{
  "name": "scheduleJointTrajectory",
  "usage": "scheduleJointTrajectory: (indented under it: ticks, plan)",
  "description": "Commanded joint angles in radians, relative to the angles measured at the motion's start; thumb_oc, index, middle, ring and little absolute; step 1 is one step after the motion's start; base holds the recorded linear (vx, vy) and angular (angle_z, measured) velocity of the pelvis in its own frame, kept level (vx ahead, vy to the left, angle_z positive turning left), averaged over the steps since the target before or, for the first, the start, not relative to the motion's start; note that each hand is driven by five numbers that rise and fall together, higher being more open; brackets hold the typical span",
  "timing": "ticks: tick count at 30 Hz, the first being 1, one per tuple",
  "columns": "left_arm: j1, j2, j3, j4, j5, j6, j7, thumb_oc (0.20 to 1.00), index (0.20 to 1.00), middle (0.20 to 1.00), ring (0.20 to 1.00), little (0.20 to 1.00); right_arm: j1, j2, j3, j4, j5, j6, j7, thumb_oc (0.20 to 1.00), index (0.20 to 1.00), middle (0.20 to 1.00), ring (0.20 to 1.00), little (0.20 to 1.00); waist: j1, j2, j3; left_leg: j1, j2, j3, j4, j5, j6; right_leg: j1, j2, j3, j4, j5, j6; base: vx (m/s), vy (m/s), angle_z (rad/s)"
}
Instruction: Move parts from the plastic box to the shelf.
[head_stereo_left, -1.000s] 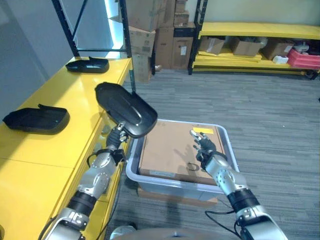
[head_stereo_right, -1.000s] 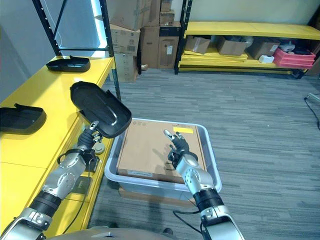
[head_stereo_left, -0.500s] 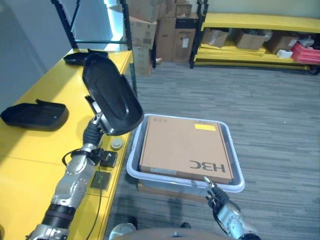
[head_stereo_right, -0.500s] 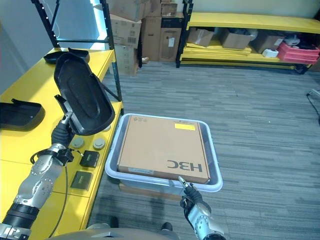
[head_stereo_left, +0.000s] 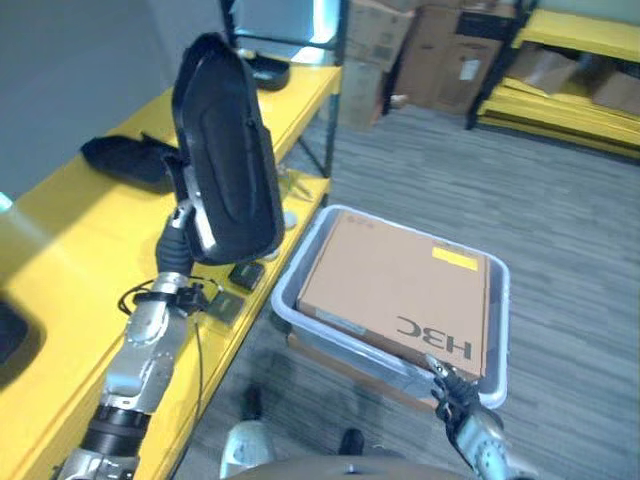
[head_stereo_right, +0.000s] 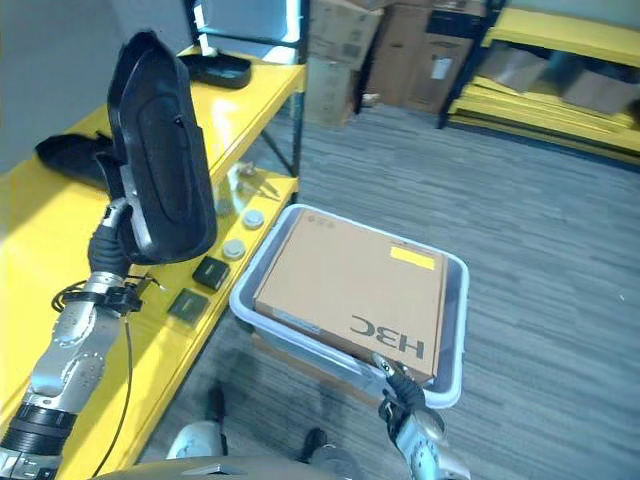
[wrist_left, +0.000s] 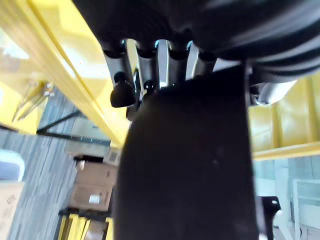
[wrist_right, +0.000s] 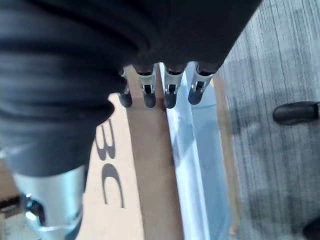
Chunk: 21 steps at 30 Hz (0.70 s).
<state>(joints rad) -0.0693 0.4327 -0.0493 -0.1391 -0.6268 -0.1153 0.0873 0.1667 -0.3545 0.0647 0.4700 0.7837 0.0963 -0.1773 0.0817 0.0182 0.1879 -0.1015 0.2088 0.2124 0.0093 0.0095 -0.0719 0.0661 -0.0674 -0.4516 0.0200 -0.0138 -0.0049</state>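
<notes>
My left hand (head_stereo_left: 177, 262) is shut on the lower end of a large black oval shell part (head_stereo_left: 225, 165), held upright above the front edge of the yellow shelf (head_stereo_left: 90, 230). In the left wrist view its fingers (wrist_left: 145, 65) curl round the black part (wrist_left: 185, 165). The clear plastic box (head_stereo_left: 300, 290) stands on the floor beside the shelf, with a flat cardboard carton (head_stereo_left: 400, 290) lying in it. My right hand (head_stereo_right: 400, 392) hangs low at the box's near rim, and its fingers (wrist_right: 150, 90) are straight and hold nothing.
Two more black parts (head_stereo_left: 130, 160) (head_stereo_left: 262, 68) lie further back on the shelf top. Small black blocks (head_stereo_left: 245, 275) and round caps (head_stereo_right: 235, 248) sit on the lower shelf board. Cardboard boxes (head_stereo_left: 380, 40) and yellow racks (head_stereo_left: 570, 30) stand at the far side.
The camera has swung. My left hand has lifted the black part and turned it more upright at the shelf edge. The right hand has moved down to the box's near rim.
</notes>
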Motion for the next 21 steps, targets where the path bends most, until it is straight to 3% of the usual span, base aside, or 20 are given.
scheduleJointTrajectory:
  ticks: [1,2,7,8,11,15,21]
  plan:
    - [-0.049,0.059,0.104,-0.109,0.012,-0.105,0.058,0.200,0.200,0.200,0.200,0.200,-0.035,0.002,0.005,-0.046,-0.006,-0.008,0.037,1.000,1.000,1.000,1.000,1.000,0.015,-0.020,-0.072,-0.063,0.009,-0.004,0.073,0.153,-0.064,0.005,-0.023,0.048,-0.026,0.010,0.105,-0.05,-0.048,0.49]
    - [-0.044,0.059,0.121,-0.118,0.030,-0.098,0.085,0.200,0.200,0.200,0.200,0.200,-0.037,0.005,0.018,-0.044,-0.012,-0.008,0.038,1.000,1.000,1.000,1.000,1.000,0.016,-0.022,-0.078,-0.053,0.012,0.007,0.110,0.125,-0.079,0.016,-0.024,0.041,-0.041,0.003,0.109,-0.05,-0.035,0.48]
    - [-0.043,0.056,0.146,-0.125,0.077,-0.094,0.152,0.200,0.200,0.200,0.200,0.200,-0.055,0.026,0.050,-0.039,-0.031,-0.019,0.025,1.000,1.000,1.000,1.000,1.000,0.012,-0.022,-0.079,-0.024,0.028,0.109,0.207,0.095,-0.078,0.020,-0.041,-0.015,-0.044,0.013,0.104,-0.08,0.038,0.91]
    - [-0.050,0.055,0.144,-0.117,0.084,-0.103,0.162,0.200,0.200,0.200,0.200,0.200,-0.059,0.033,0.056,-0.042,-0.030,-0.024,0.006,1.000,1.000,1.000,1.000,1.000,0.006,-0.021,-0.081,-0.003,0.032,0.158,0.214,0.087,-0.074,0.022,-0.049,-0.038,-0.038,0.015,0.106,-0.10,0.140,1.09]
    - [-0.054,0.060,0.139,-0.099,0.088,-0.105,0.171,0.200,0.200,0.200,0.200,0.200,-0.054,0.049,0.067,-0.041,-0.038,-0.019,-0.003,1.000,1.000,1.000,1.000,1.000,-0.004,-0.010,-0.085,0.052,0.025,0.232,0.130,0.086,-0.063,0.038,-0.066,-0.081,-0.043,0.031,0.124,-0.04,0.158,0.97]
    - [-0.031,0.068,0.138,-0.107,0.106,-0.097,0.177,0.200,0.200,0.200,0.200,0.200,-0.066,0.069,0.089,-0.048,-0.051,0.019,-0.007,1.000,1.000,1.000,1.000,1.000,0.029,-0.003,-0.098,0.112,-0.067,0.178,0.003,0.057,-0.025,0.052,-0.091,-0.077,-0.063,0.060,0.164,-0.01,0.217,0.77]
    - [0.013,0.079,0.182,-0.110,0.104,-0.082,0.164,0.200,0.200,0.200,0.200,0.200,-0.086,0.113,0.123,-0.051,-0.087,0.055,-0.006,1.000,1.000,1.000,1.000,1.000,0.077,0.006,-0.114,0.159,-0.154,0.112,-0.082,0.039,0.016,0.043,-0.132,-0.063,-0.033,0.069,0.208,0.00,0.225,0.56]
